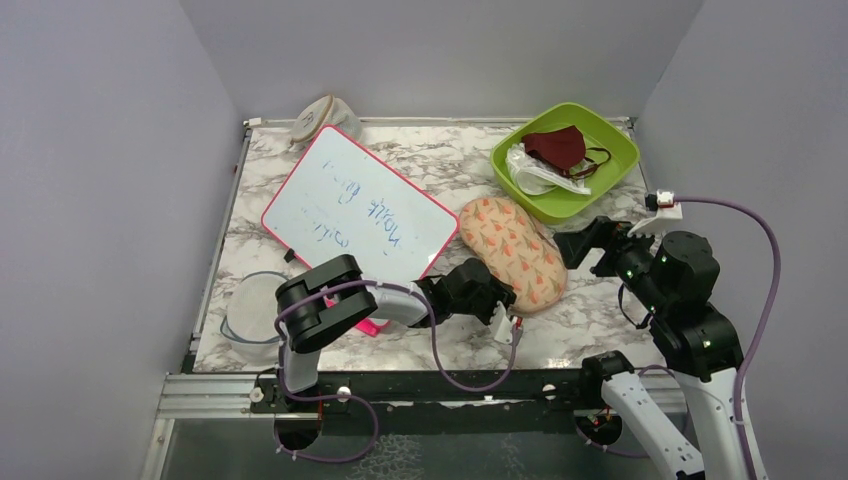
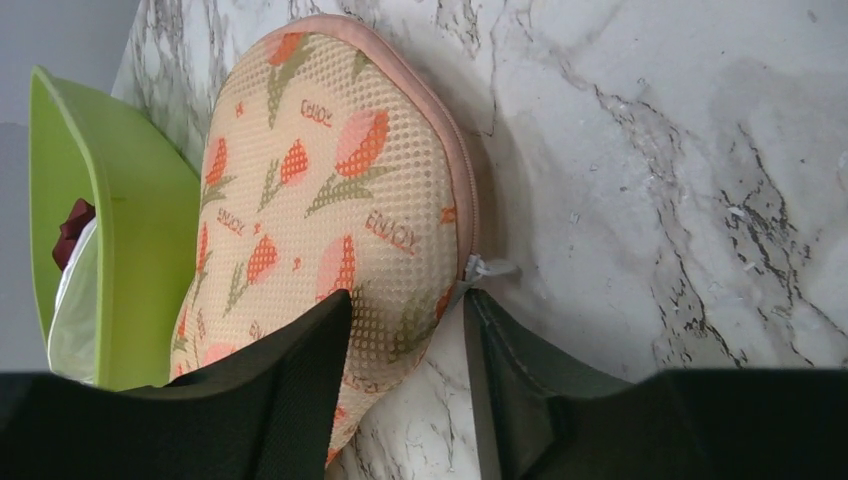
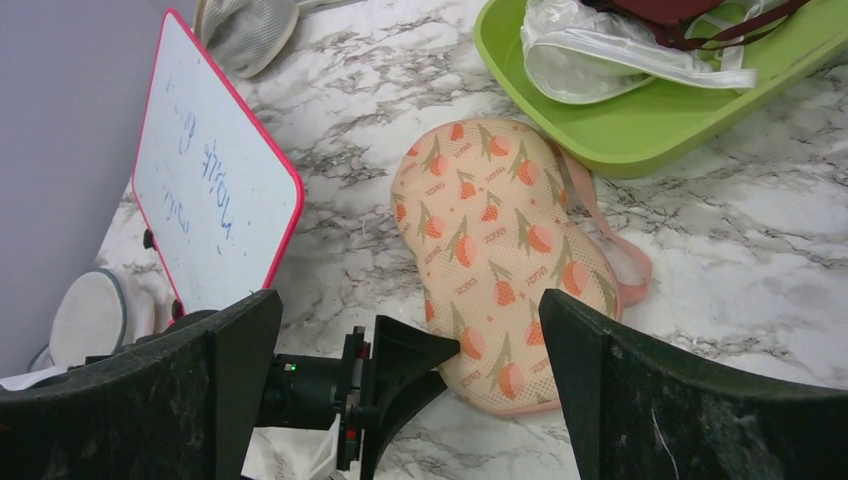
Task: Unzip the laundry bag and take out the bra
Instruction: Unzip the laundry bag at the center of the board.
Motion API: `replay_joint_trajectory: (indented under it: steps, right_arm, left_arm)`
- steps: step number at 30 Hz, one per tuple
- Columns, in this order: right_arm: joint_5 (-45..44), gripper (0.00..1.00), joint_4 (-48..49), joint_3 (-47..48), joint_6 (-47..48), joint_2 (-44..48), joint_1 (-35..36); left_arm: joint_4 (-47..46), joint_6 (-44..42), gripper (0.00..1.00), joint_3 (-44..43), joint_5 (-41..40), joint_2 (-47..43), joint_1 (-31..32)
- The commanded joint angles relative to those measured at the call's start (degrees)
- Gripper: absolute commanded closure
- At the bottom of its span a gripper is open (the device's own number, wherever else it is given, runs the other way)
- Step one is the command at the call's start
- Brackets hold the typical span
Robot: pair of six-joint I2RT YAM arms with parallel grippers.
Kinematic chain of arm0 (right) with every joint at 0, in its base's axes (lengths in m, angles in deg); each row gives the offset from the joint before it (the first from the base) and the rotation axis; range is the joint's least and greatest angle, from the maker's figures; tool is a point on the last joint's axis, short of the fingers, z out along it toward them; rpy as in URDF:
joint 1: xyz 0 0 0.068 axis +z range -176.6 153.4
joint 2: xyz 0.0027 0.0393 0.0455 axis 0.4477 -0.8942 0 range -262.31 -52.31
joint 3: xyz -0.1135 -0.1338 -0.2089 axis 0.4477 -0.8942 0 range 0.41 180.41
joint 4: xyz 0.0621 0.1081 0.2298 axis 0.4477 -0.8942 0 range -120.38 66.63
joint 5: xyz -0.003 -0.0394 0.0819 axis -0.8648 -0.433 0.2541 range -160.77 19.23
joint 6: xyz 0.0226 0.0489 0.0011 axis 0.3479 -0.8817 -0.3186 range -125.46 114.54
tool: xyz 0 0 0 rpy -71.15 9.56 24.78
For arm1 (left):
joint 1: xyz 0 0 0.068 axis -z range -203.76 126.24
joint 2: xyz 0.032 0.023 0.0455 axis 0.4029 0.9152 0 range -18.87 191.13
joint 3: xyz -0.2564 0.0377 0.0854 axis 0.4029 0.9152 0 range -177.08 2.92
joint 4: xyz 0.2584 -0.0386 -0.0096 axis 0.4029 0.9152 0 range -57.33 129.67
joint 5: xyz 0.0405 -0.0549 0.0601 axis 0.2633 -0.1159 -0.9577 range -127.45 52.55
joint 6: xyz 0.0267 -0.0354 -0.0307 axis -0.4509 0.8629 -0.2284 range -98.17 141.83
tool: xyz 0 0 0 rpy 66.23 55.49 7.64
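The laundry bag (image 1: 511, 252), peach with orange-red prints and pink zip edging, lies zipped shut on the marble table (image 1: 590, 315). My left gripper (image 1: 498, 297) is closing at the bag's near end. In the left wrist view the bag (image 2: 330, 190) sits partly between my fingers, and its small white zip pull (image 2: 488, 267) lies by the right fingertip (image 2: 480, 305). My right gripper (image 1: 590, 243) is open and empty, just right of the bag and above it (image 3: 490, 240). The bra is not in view.
A green tray (image 1: 612, 172) at the back right holds a maroon mask (image 1: 556, 147) and a pale glossy wrapper (image 1: 532, 172). A pink-edged whiteboard (image 1: 355, 210) lies left of the bag. A beige rounded fabric thing (image 1: 320, 118) sits at the back. A clear container (image 1: 248, 312) stands front left.
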Motion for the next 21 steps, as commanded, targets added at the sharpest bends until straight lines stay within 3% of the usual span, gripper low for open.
replay_joint_trajectory:
  steps: [1, 3, 9, 21]
  right_arm:
    - [-0.54, 0.00, -1.08, 0.73, 0.95, 0.16, -0.18]
    - [-0.05, 0.00, -1.09, 0.55, 1.03, -0.06, -0.23]
    - [0.72, 0.00, -1.10, 0.04, 0.85, -0.63, -0.18]
    - [7.89, 0.00, -0.56, 3.37, 10.47, -4.77, -0.20]
  left_arm:
    - [-3.58, -0.28, 0.65, -1.11, -1.76, 1.61, 0.42]
    - [-3.90, 0.26, 0.70, -0.88, -1.99, 1.55, 0.41]
    - [-3.87, 6.01, 1.00, -0.98, -6.11, -0.96, 1.03]
    - [-2.68, 34.33, 1.00, -0.53, -21.04, -13.91, 1.07]
